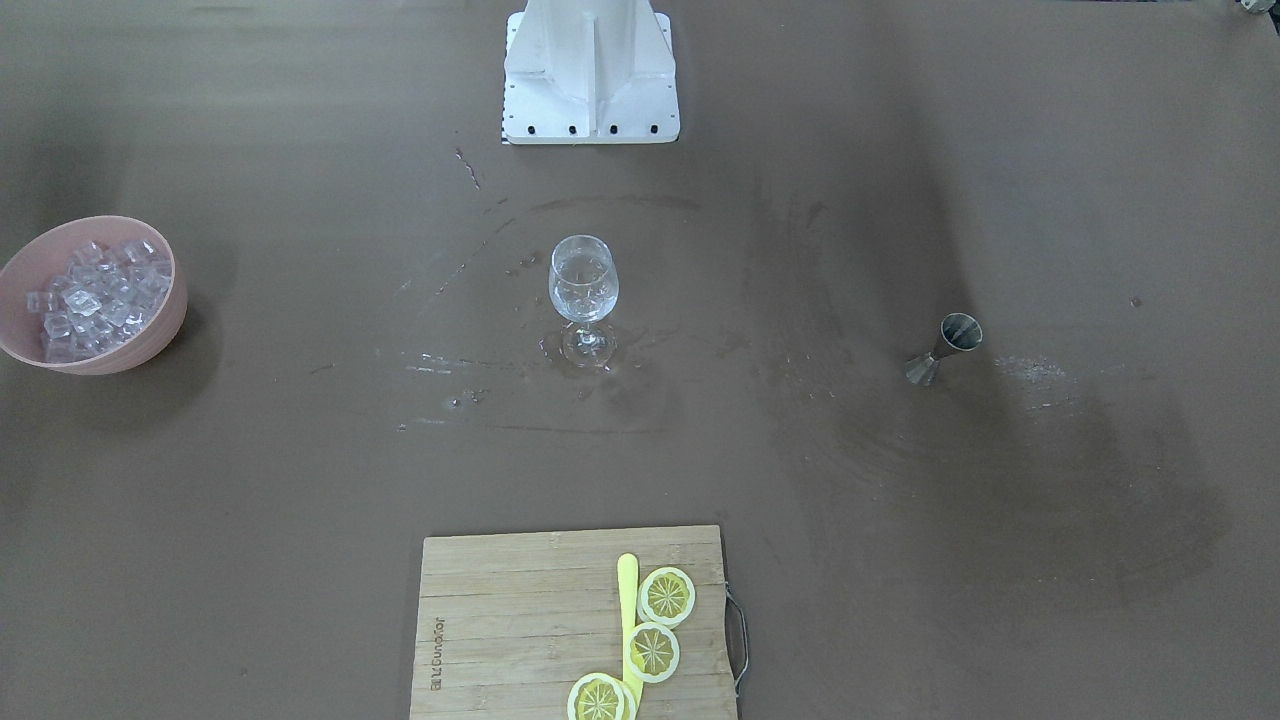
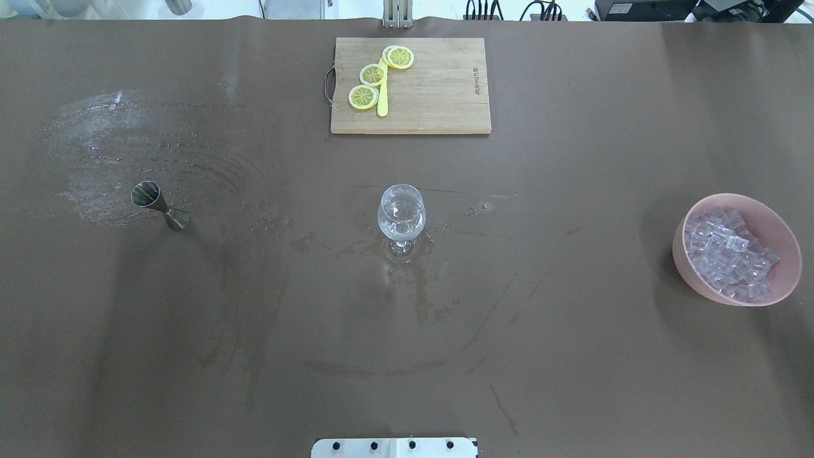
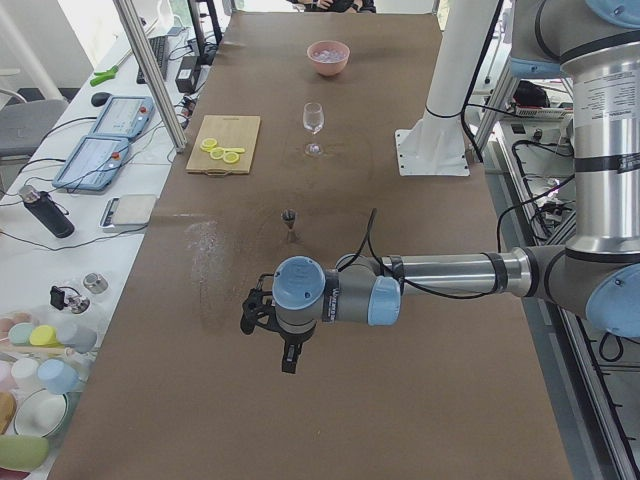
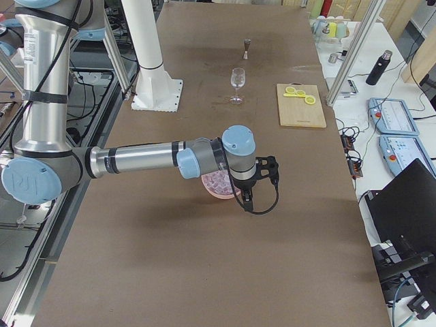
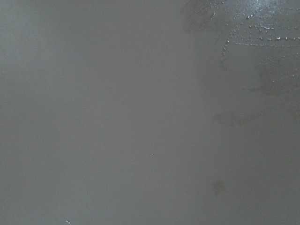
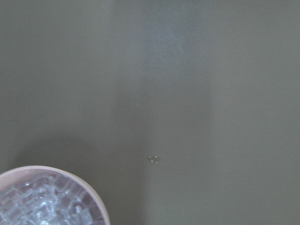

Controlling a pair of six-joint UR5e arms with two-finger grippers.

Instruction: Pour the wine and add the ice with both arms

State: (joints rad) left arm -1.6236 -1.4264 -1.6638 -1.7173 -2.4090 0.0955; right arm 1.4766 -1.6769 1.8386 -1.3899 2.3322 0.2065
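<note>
The left claw (image 3: 252,312) and right claw (image 4: 270,170) are hanging over the table (image 2: 572,356), and I cannot tell how open they are. The ice (image 2: 731,254) is waiting in the bowl (image 2: 682,267) at middle right, so most work seems to be remaining.

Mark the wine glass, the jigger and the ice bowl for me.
wine glass (image 2: 402,213), overhead exterior view, middle of its clear bowl.
jigger (image 2: 160,207), overhead exterior view, narrow waist between the two cones.
ice bowl (image 2: 682,262), overhead exterior view, pink outer wall on the view's left side.
</note>
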